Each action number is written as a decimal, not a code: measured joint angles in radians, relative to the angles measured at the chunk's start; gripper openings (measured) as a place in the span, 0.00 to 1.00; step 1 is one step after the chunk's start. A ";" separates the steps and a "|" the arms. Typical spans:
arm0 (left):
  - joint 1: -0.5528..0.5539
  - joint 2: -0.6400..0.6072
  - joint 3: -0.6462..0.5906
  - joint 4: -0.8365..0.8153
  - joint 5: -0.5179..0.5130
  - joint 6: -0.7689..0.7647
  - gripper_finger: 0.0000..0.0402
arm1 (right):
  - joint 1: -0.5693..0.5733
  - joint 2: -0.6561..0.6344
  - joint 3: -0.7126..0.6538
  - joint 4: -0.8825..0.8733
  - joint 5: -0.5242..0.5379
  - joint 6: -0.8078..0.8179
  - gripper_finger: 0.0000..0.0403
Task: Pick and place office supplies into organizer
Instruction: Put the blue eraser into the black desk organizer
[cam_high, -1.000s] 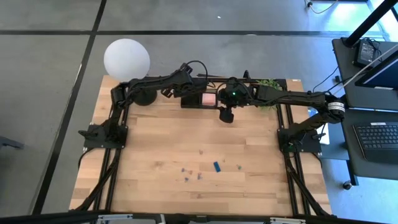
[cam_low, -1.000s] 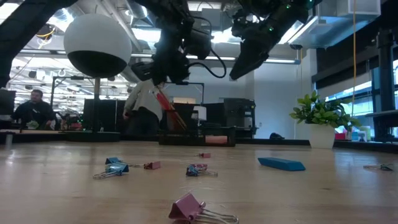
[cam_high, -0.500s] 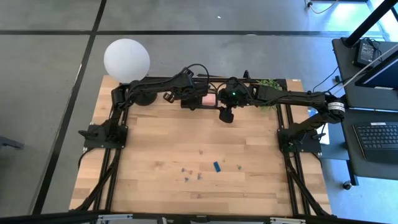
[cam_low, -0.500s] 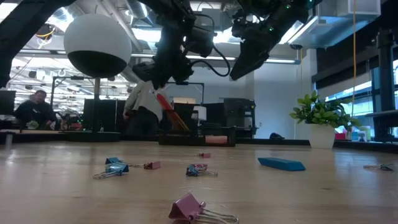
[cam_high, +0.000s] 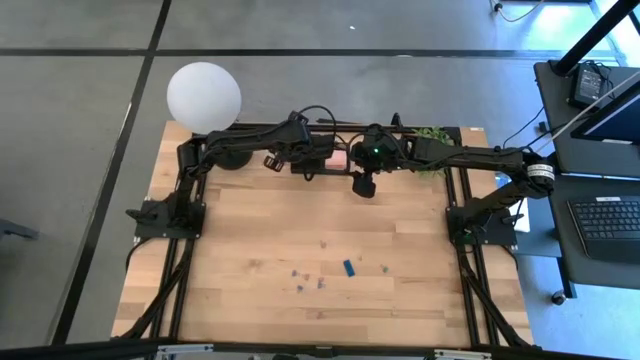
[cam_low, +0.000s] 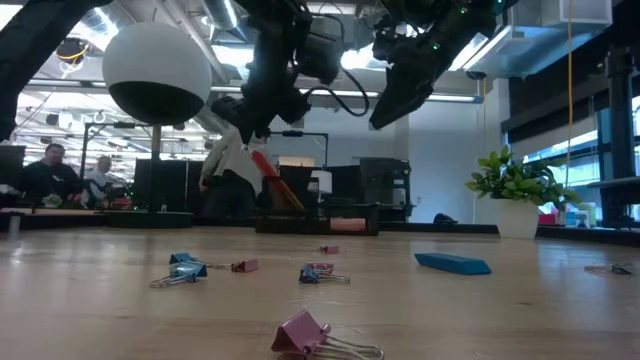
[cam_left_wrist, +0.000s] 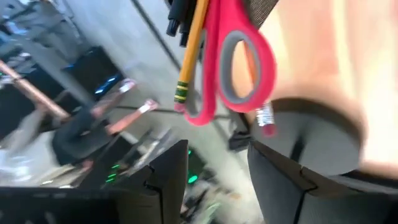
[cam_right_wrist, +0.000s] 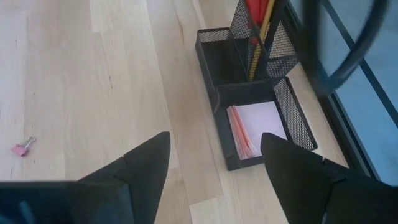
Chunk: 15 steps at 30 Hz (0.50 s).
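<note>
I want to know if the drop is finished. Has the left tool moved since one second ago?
Yes. In the high view the left tool has drawn back from the organizer toward the lamp base. The scissors stay in the organizer.

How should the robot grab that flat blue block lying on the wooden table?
Probably from straight above, fingers closing across the narrow width of the flat blue block. It lies flat and long on the wooden table, with little height to catch from the side.

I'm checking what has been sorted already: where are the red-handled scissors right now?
The red-handled scissors stand handles-up in the organizer's tall mesh cup, beside the pencil, at the table's far edge, just below the left hand.
</note>
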 joint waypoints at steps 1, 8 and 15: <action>0.000 -0.009 0.000 0.000 0.030 -0.017 0.40 | 0.000 0.000 0.000 0.000 0.000 0.000 0.63; 0.000 -0.081 0.000 -0.001 0.150 -0.115 0.40 | 0.000 0.000 0.000 0.000 0.000 -0.001 0.63; 0.042 -0.215 0.000 0.020 0.638 -0.398 0.40 | 0.000 0.000 0.000 -0.023 -0.001 0.027 0.63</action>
